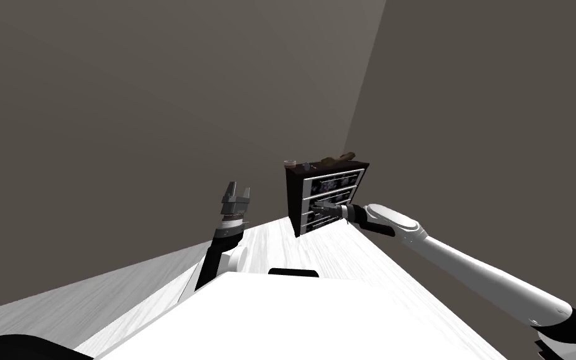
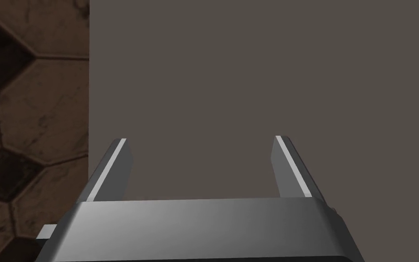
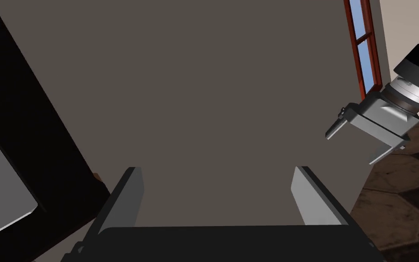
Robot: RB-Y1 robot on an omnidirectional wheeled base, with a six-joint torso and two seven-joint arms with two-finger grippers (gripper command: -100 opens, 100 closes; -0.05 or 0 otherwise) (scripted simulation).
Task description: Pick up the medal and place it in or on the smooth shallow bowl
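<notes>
Right gripper [image 1: 319,204]: out at the end of a long reach, at the front of a black cabinet with pale patterned drawer fronts [image 1: 337,182], level with its middle drawers. Contact with the drawer front cannot be told.
Right claw: spread wide in its wrist view [image 3: 216,170], nothing between the fingers (a plain grey-brown wall lies beyond them).
Cabinet from the right wrist: its black frame [image 3: 27,136] runs just beside one finger.
Left gripper [image 1: 238,187]: raised with its fingers pointing up, well apart from the cabinet. It is also seen from the right wrist [image 3: 353,148], in front of a red-framed window [image 3: 363,50].
Left claw: spread [image 2: 200,139], empty.
Cabinet top: a small pale round bowl [image 1: 290,164] sits at one end, a small grey item [image 1: 306,166] just beside it, and a long brown object [image 1: 338,159] lies further along.
Medal: too small to pick out for sure among the things on the cabinet top. Neither claw holds it.
</notes>
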